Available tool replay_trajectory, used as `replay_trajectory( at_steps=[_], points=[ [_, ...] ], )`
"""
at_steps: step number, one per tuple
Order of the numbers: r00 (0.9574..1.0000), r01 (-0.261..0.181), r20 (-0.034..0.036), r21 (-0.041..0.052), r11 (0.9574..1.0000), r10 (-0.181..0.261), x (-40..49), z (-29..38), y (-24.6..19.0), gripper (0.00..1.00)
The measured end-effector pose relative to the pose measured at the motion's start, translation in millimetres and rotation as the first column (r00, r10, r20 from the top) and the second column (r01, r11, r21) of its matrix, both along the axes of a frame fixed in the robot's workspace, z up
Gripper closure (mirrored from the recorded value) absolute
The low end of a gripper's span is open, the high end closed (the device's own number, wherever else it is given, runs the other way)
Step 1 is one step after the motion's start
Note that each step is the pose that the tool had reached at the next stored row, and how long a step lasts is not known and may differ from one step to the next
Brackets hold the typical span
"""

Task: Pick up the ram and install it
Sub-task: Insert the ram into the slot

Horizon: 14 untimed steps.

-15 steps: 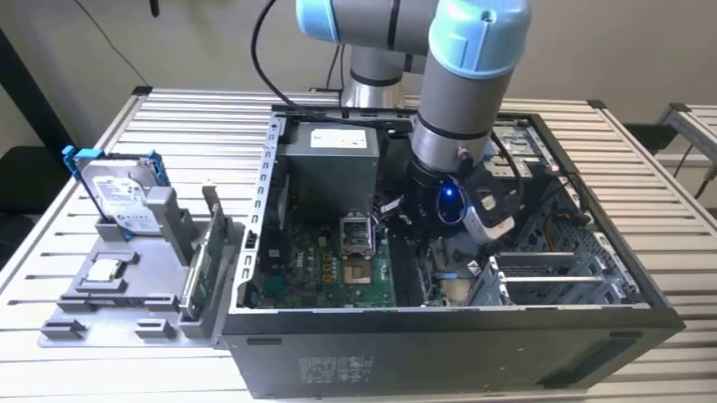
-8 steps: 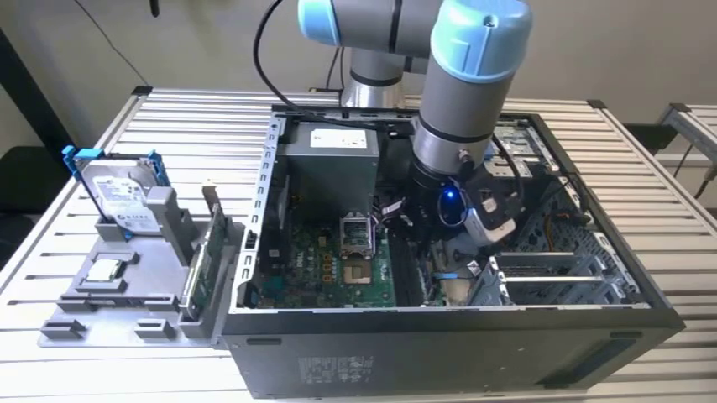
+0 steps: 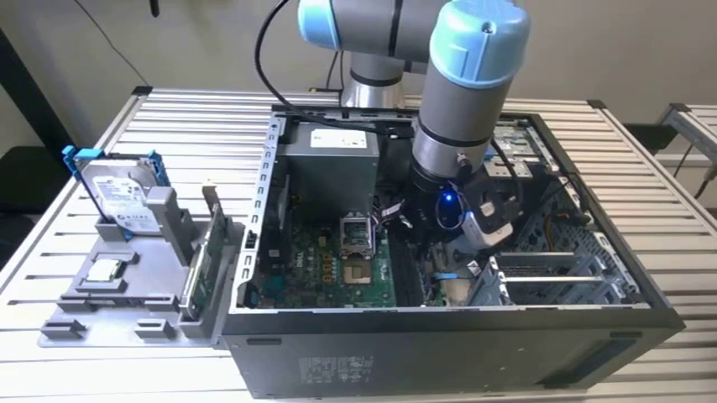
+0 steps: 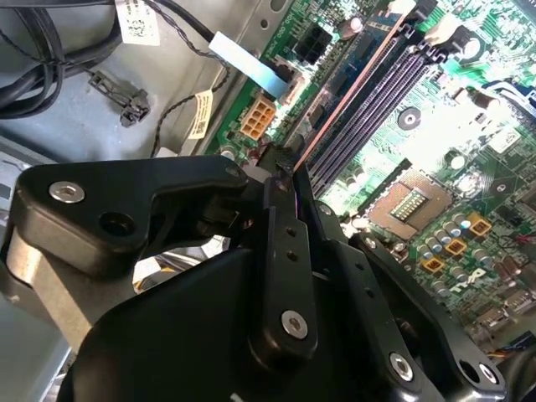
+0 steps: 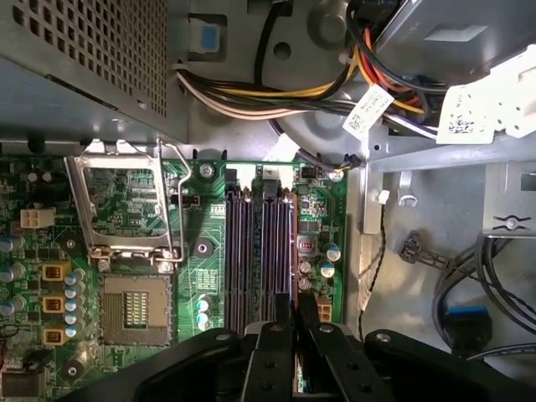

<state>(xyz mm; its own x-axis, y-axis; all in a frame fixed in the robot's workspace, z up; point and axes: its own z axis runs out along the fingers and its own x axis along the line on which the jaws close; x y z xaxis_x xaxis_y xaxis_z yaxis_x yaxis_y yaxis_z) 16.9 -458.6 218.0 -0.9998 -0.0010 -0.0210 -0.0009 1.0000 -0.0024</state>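
Observation:
The ram (image 4: 352, 84) shows edge-on as a thin, long strip running along the outermost of the dark memory slots (image 5: 260, 251) on the green motherboard (image 3: 325, 269). My gripper (image 4: 289, 172) is shut on the strip's near end, with the black fingers (image 5: 283, 314) pressed close on either side. In the first wrist view the gripper (image 5: 297, 314) stands over the end of the slot row, beside the board's edge. In the exterior view the gripper (image 3: 439, 243) is low inside the open computer case (image 3: 448, 336).
An open processor socket (image 5: 134, 310) with its raised metal frame lies beside the slots. Cable bundles (image 5: 335, 92) and the power supply (image 3: 325, 168) crowd the case. On the exterior view's left, a grey holder (image 3: 123, 311) carries a hard drive (image 3: 117, 197) and a green card (image 3: 201, 260).

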Motion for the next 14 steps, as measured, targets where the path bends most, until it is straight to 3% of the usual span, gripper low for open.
replay_trajectory(
  at_steps=[14],
  points=[
    [1.0, 0.001, -0.0001, 0.0003, 1.0, -0.001, -1.2, -0.7, -2.9, 0.85]
  ],
)
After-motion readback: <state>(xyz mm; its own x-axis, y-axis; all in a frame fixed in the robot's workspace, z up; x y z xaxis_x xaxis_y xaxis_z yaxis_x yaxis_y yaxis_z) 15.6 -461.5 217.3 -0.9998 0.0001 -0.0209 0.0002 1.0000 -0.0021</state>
